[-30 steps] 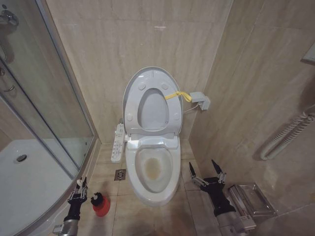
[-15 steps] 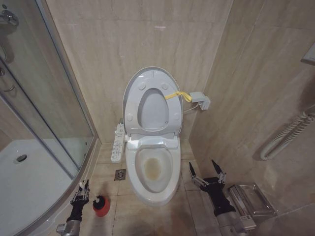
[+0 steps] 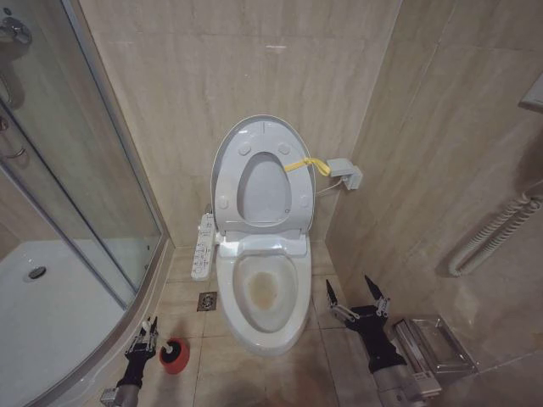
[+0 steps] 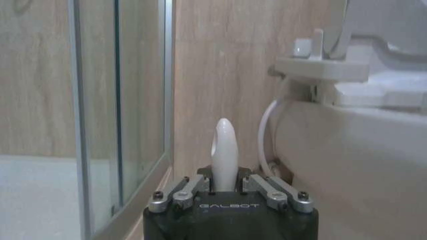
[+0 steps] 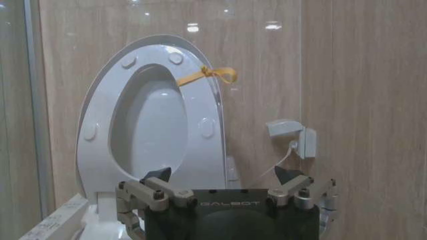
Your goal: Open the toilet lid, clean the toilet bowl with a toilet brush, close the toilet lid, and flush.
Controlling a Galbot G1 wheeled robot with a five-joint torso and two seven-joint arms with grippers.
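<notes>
The toilet lid (image 3: 254, 131) (image 5: 150, 52) stands raised against the wall, and the ring seat is up with it. Below it the toilet bowl (image 3: 293, 292) lies uncovered, a brownish stain in its basin. My left gripper (image 3: 150, 327) (image 4: 223, 176) is low by the floor, left of the bowl and right beside the red holder (image 3: 175, 357). It is shut on the toilet brush, whose white handle (image 4: 223, 145) rises between the fingers. The bristle head is hidden. My right gripper (image 3: 356, 294) (image 5: 223, 176) hangs open to the right of the bowl, holding nothing.
A glass shower enclosure (image 3: 76, 195) and white shower tray (image 3: 42, 314) close off the left. The side control panel (image 3: 204, 246) and a floor drain (image 3: 207, 301) lie between shower and toilet. A yellow strap (image 3: 301, 164), wall box (image 3: 346, 172), metal rack (image 3: 428, 339) and hose (image 3: 492, 233) are on the right.
My left gripper has sunk lower and moved in toward the red holder, and its fingers have stayed shut. The right arm, lid and bowl have not moved.
</notes>
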